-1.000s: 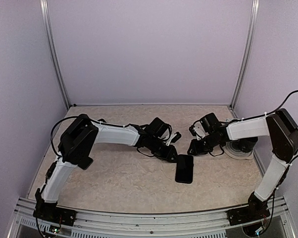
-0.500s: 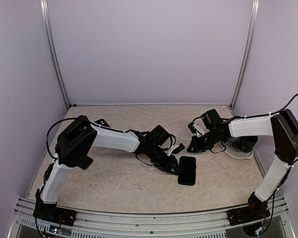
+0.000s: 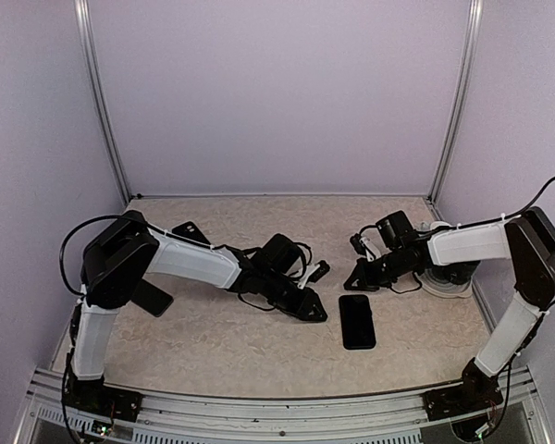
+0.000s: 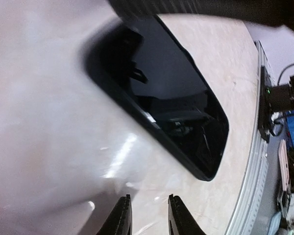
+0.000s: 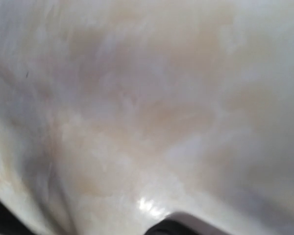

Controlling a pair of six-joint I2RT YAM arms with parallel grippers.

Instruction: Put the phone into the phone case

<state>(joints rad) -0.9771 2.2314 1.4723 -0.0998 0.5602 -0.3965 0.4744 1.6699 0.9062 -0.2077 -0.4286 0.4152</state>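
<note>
**A:** From above, where is the phone?
**B:** The phone (image 3: 357, 321) lies flat on the tabletop (image 3: 231, 356), right of centre, and neither tool touches it.
**A:** And the tools?
**B:** The left tool (image 3: 316, 314) sits low, just left of the phone. I cannot read its opening from here. The right tool (image 3: 359, 277) is near the phone's far end, closed, with nothing in it that I can see.
**A:** The left wrist view?
**B:** The phone (image 4: 171, 103) lies slanted on the tabletop (image 4: 44, 127). The left tool (image 4: 148, 218) has its fingers (image 4: 121, 220) slightly apart, holding nothing, just short of the phone.
**A:** The right wrist?
**B:** Blurred tabletop (image 5: 137, 98), very close, with dark shapes at the bottom edge.
</note>
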